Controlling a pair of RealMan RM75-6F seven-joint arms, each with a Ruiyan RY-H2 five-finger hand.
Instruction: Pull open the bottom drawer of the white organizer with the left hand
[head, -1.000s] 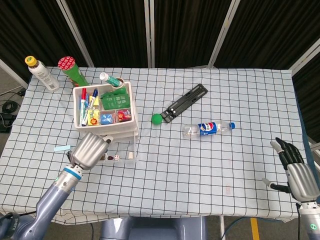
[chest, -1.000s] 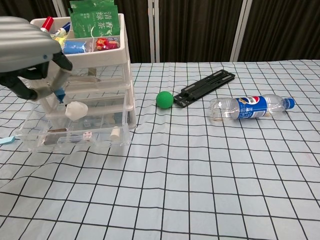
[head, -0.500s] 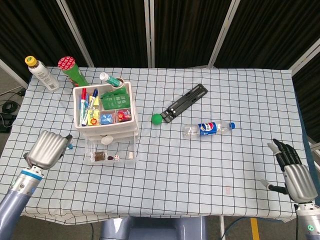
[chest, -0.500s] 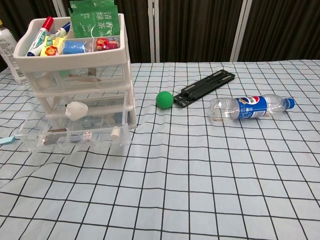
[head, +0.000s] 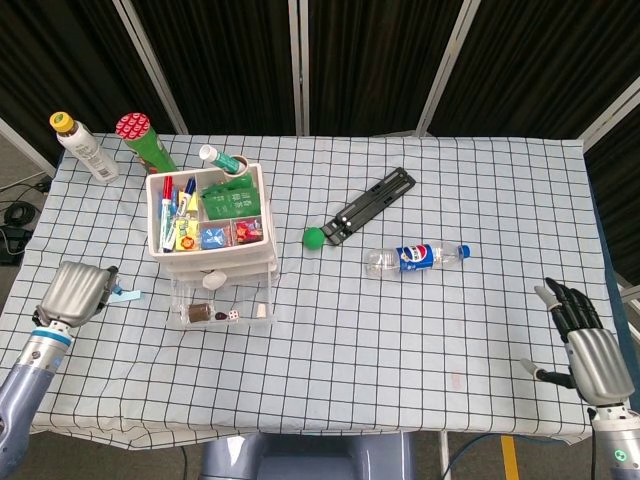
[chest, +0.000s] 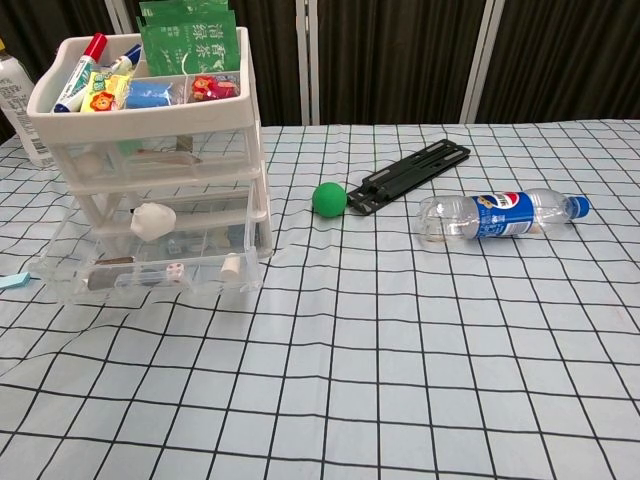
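Your white organizer stands on the table, its bottom drawer pulled out toward you, with dice and small bits inside too tiny to name. Your left robot hand sits well left of the organizer, fingers curled in and empty; the chest view misses it. Your right robot hand hangs far right of the organizer, above the table's near right corner, fingers spread and empty. Behind the organizer, a green canister is partly hidden.
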